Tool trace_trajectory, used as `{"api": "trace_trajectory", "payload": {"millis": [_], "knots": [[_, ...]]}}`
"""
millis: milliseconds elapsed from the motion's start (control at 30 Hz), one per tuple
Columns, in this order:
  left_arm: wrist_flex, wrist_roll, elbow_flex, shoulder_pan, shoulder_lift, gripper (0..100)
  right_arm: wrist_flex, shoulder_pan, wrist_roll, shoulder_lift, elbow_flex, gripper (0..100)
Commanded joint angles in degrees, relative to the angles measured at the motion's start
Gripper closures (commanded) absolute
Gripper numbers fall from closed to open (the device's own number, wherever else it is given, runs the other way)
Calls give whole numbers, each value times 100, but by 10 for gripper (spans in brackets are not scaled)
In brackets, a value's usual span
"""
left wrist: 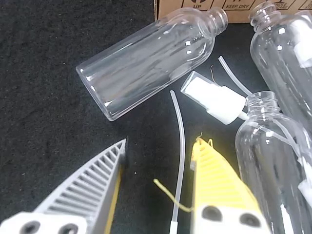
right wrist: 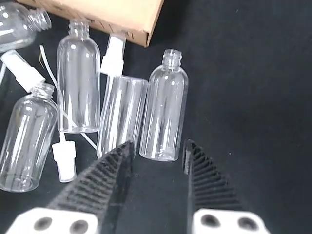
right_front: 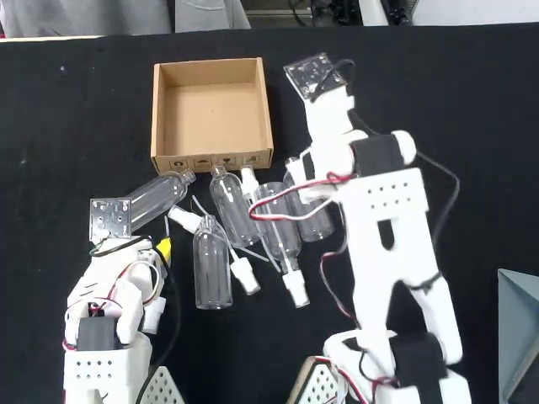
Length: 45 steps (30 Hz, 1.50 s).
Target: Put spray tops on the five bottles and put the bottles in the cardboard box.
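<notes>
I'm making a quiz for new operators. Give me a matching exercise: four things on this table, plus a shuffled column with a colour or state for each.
1. cardboard box
2. left pincer
3. right pincer
4. bottle by the left pincer

a. black fingers, open
b. lying down, neck uncapped
c. nothing inside
d. one yellow finger, open

Pairs: 1-c, 2-d, 3-a, 4-b.

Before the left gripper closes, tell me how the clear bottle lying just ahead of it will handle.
The clear bottle looks empty and thin-walled, so probably light and easily squeezed. It lies on its round side, so a nudge would likely roll it. Its glossy plastic may slip.
</notes>
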Motion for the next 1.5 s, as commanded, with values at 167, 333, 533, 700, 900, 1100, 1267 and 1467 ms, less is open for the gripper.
{"api": "trace_trajectory", "payload": {"millis": [167,333,533,700,900,1100,1267,1467], "knots": [[26,0,127,-31,-26,800,-246,-114,-26,910,-391,858],[26,0,127,-31,-26,800,-510,-105,-26,1305,-400,857],[26,0,127,-31,-26,800,-730,105,-53,1613,-488,853],[26,0,127,-31,-26,800,-624,141,-62,2220,-954,852],[26,0,127,-31,-26,800,-97,132,-193,3134,-1947,809],[26,0,127,-31,-26,800,220,132,-273,3899,-2703,809],[26,0,127,-31,-26,800,281,141,-290,4382,-3046,808],[26,0,127,-31,-26,800,308,141,-290,4743,-3231,810]]}}
